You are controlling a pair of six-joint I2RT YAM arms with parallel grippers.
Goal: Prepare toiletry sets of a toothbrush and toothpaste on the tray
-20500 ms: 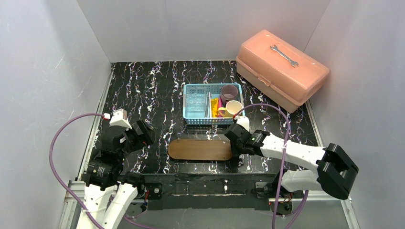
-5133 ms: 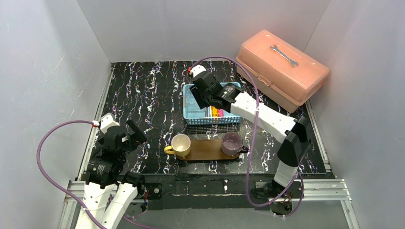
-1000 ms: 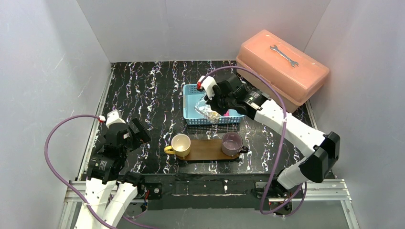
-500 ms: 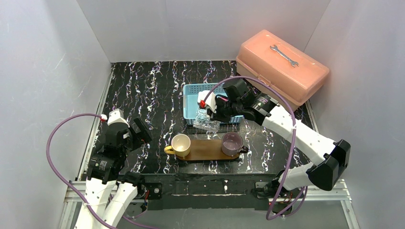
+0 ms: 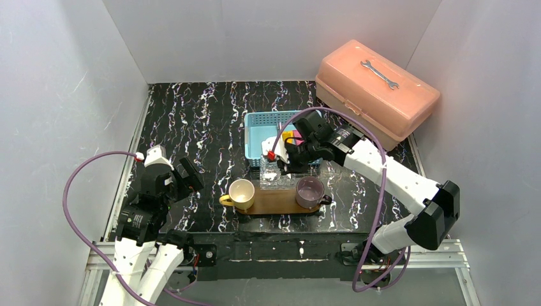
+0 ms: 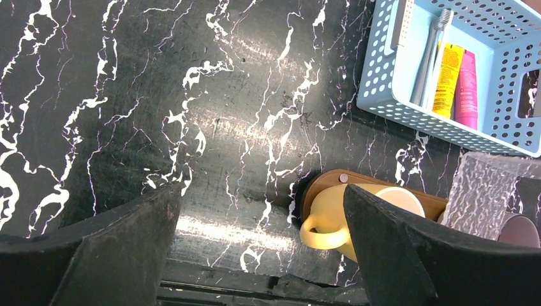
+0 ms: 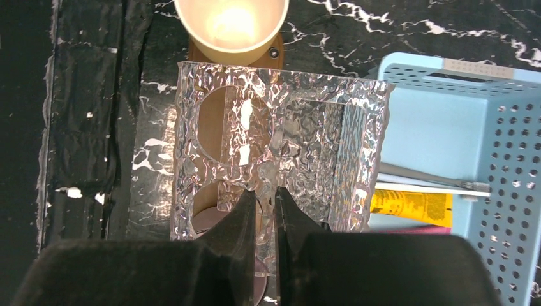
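One arm outstretched, right gripper (image 7: 266, 197) pinches the clear container (image 7: 255, 127) over the tray (image 5: 274, 205); left gripper (image 6: 260, 197) spread wide.

Three plain pale grey walls are enclosing the workspace: a back wall (image 5: 274, 38), a left wall (image 5: 64, 95) and a right wall (image 5: 485, 95), all evenly lit. A black tabletop (image 5: 191, 115), veined in white and purple like marble, is filling the floor of the cell. A metal rail (image 5: 140, 121) is running along its left edge. In the far right corner a salmon-pink plastic toolbox (image 5: 376, 86) is sitting closed, a metal wrench lying on its lid. Overhead light is glaring softly off the tabletop in the left wrist view.
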